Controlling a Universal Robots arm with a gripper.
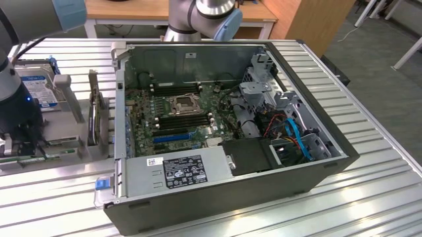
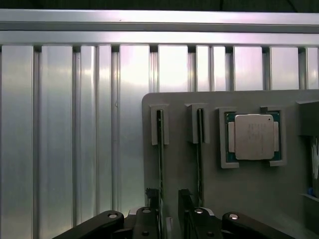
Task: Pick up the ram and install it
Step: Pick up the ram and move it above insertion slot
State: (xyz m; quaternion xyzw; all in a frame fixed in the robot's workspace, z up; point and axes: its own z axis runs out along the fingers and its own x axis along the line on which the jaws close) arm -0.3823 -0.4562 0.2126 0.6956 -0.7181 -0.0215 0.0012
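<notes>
Resting edge-up, ram (image 2: pixel 160 149) lengthwise between jaws

Table (image 1: pixel 369 163) silver, ribbed. Case (image 1: pixel 264 190) dark grey. Motherboard (image 1: pixel 181 111) green; slot (image 1: pixel 173 136) blue. Cable (image 1: pixel 300 140) blue. Holder (image 2: pixel 239 194) pale grey. CPU (image 2: pixel 254 137) silver, green rim. Ram (image 1: pixel 31 159) green. Gripper (image 2: pixel 168 193) black. Drive (image 1: pixel 36 86) label blue.
</notes>
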